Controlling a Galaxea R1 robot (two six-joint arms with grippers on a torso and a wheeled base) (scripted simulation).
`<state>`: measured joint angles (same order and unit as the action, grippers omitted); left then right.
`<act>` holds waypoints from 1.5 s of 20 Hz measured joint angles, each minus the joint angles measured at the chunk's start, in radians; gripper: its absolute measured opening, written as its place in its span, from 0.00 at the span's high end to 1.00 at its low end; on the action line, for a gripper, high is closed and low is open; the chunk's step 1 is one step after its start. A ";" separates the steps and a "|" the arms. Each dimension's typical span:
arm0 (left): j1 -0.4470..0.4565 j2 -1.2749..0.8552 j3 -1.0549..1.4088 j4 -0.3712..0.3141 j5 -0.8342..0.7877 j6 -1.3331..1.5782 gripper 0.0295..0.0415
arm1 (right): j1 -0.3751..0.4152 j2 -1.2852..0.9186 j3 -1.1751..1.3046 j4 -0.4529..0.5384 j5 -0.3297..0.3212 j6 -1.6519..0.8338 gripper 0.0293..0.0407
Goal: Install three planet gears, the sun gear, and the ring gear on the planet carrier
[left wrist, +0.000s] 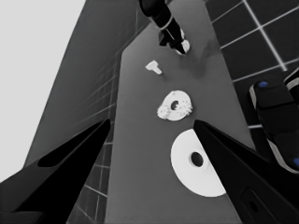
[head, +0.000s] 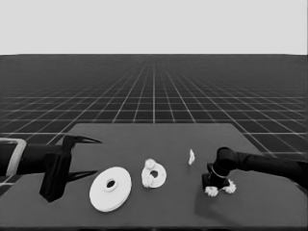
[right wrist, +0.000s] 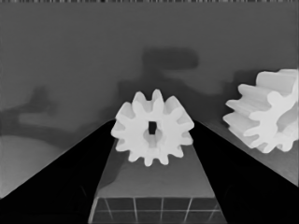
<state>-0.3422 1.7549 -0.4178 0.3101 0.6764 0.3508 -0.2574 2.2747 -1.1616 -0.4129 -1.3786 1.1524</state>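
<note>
The right gripper (head: 212, 185) stands low over the table (head: 159, 134) at about four o'clock from its centre, its two fingers set wide on either side of a small planet gear (right wrist: 152, 133); in the right wrist view the gear lies flat between them, its teeth near both fingers, though contact cannot be confirmed from this angle. A second planet gear (right wrist: 264, 109) lies just beside it, outside the fingers. At the table's middle sits the smaller round part (head: 154, 174), the planet carrier, with what look like two gears already seated on it at roughly ten and seven o'clock of its hole. The larger round part (head: 110, 188), the ring gear, lies at its eight o'clock, near but apart. A thin white piece (head: 191, 156) rests at the carrier's two o'clock. The left gripper (head: 82, 158) waits over the table's left end at nine o'clock, fingers spread and holding nothing. The step in hand appears to be picking up the third gear. Doing it well would mean centring the gear between the fingers, closing squarely on opposite teeth so that it does not twist, and lifting straight up without nudging the neighbouring gear.
</note>
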 joint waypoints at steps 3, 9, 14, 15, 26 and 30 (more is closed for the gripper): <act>0.000 0.000 0.000 0.000 0.000 0.000 0.25 | 0.077 -0.033 0.076 0.072 -0.052 0.026 0.83; 0.000 0.000 0.000 0.000 0.000 0.000 0.25 | 0.226 -0.059 0.137 0.200 -0.111 0.046 0.83; 0.000 0.000 0.000 0.000 0.000 0.000 0.25 | 0.257 0.348 -0.059 0.215 -0.172 0.294 0.83; 0.000 0.000 0.000 0.000 0.000 0.000 0.25 | 0.261 0.472 -0.165 0.221 -0.169 0.287 0.83; 0.000 0.000 0.000 0.000 0.000 0.000 0.25 | 0.123 0.657 -0.460 0.097 -0.113 0.172 0.83; 0.000 0.000 0.000 0.000 0.000 0.000 0.25 | 0.109 0.662 -0.476 0.083 -0.105 0.163 0.83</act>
<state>-0.3422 1.7549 -0.4178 0.3101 0.6764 0.3508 -0.1487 2.9363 -1.6373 -0.3297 -1.4837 1.3158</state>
